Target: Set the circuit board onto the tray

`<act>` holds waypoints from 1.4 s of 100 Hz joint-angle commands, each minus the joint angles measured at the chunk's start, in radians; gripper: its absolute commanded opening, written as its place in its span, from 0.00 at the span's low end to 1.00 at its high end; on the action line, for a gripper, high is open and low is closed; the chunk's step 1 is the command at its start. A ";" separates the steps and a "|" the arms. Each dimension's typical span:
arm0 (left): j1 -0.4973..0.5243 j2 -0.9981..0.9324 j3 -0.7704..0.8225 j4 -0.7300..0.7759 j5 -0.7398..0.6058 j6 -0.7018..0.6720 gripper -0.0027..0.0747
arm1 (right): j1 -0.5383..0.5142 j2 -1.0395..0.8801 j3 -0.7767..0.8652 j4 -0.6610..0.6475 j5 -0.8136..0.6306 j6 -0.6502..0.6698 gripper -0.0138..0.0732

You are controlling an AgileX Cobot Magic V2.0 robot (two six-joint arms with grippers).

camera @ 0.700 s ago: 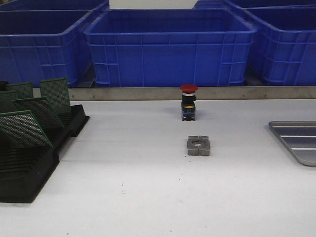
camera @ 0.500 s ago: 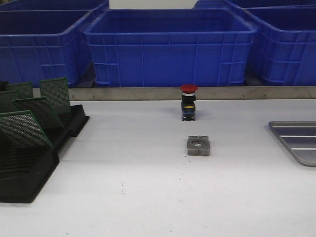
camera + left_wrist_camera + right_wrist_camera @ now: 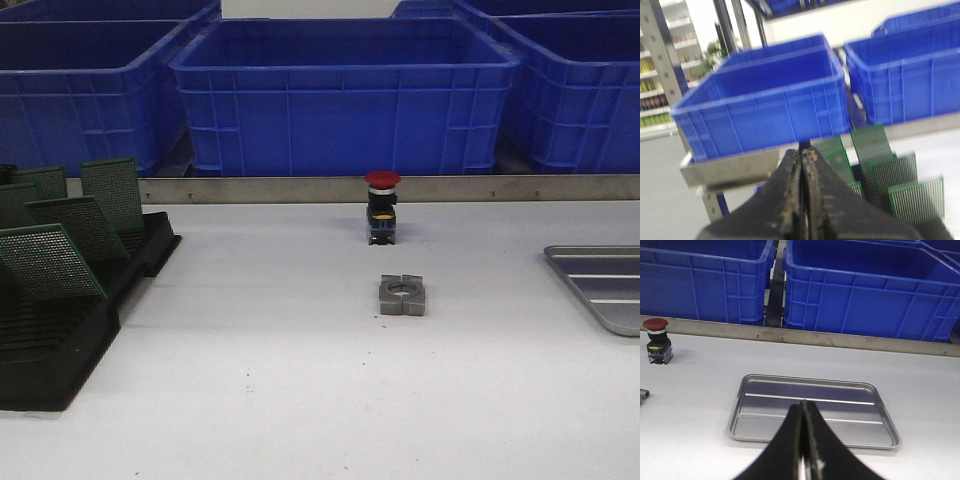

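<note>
Several green circuit boards (image 3: 48, 262) stand tilted in a black slotted rack (image 3: 60, 340) at the table's left. They also show in the left wrist view (image 3: 917, 199), beyond my left gripper (image 3: 803, 152), which is shut and empty. The grey metal tray (image 3: 605, 285) lies at the table's right edge, empty. In the right wrist view the tray (image 3: 815, 412) lies just beyond my right gripper (image 3: 804, 404), which is shut and empty. Neither gripper shows in the front view.
A red-capped push button (image 3: 382, 207) stands at mid-table rear, and a grey metal block with a hole (image 3: 402, 295) lies in front of it. Blue plastic bins (image 3: 345, 95) line the back behind a metal rail.
</note>
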 commanded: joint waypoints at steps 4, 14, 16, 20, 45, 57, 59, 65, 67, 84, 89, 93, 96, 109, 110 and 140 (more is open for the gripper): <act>-0.005 -0.031 0.029 0.000 -0.154 -0.005 0.01 | -0.006 -0.020 0.001 -0.011 -0.083 -0.003 0.09; -0.005 -0.031 0.029 0.000 -0.159 -0.005 0.01 | -0.006 -0.020 0.001 -0.011 -0.083 -0.003 0.09; -0.005 -0.031 0.029 0.000 -0.159 -0.005 0.01 | -0.006 -0.020 0.001 -0.011 -0.083 -0.003 0.09; -0.005 -0.031 0.029 -0.002 -0.160 -0.005 0.01 | -0.006 -0.020 0.001 -0.011 -0.083 -0.003 0.09; 0.019 -0.031 -0.038 -0.062 -0.068 -0.005 0.01 | -0.006 -0.020 0.001 -0.011 -0.083 -0.003 0.09; 0.066 -0.022 -0.149 -0.062 0.113 -0.005 0.01 | -0.006 -0.020 0.001 -0.011 -0.083 -0.003 0.09; 0.075 -0.016 -0.169 -0.062 0.144 -0.005 0.01 | -0.006 -0.020 0.001 -0.011 -0.083 -0.003 0.09; 0.097 0.007 -0.233 -0.062 0.227 -0.005 0.01 | -0.006 -0.020 0.001 -0.011 -0.083 -0.003 0.09; 0.105 0.018 -0.253 -0.062 0.256 -0.005 0.01 | -0.006 -0.020 0.001 -0.011 -0.083 -0.003 0.09; 0.128 0.145 -0.389 -0.064 0.432 -0.005 0.01 | -0.006 -0.020 0.001 -0.011 -0.083 -0.003 0.09; 0.128 0.190 -0.425 -0.073 0.469 -0.005 0.01 | -0.006 -0.020 0.001 -0.011 -0.083 -0.003 0.09; 0.128 0.229 -0.452 -0.087 0.489 -0.005 0.01 | -0.006 -0.020 0.001 -0.011 -0.083 -0.003 0.09; 0.128 0.255 -0.470 -0.096 0.507 -0.005 0.01 | -0.006 -0.020 0.001 -0.011 -0.083 -0.003 0.09; 0.128 0.379 -0.541 -0.134 0.548 -0.005 0.01 | -0.006 -0.020 0.001 -0.011 -0.083 -0.003 0.09; 0.128 0.385 -0.545 -0.136 0.555 -0.005 0.01 | -0.006 -0.020 0.001 -0.011 -0.083 -0.003 0.09; 0.126 0.677 -0.706 -0.259 0.737 0.252 0.54 | -0.006 -0.020 0.001 -0.011 -0.083 -0.003 0.09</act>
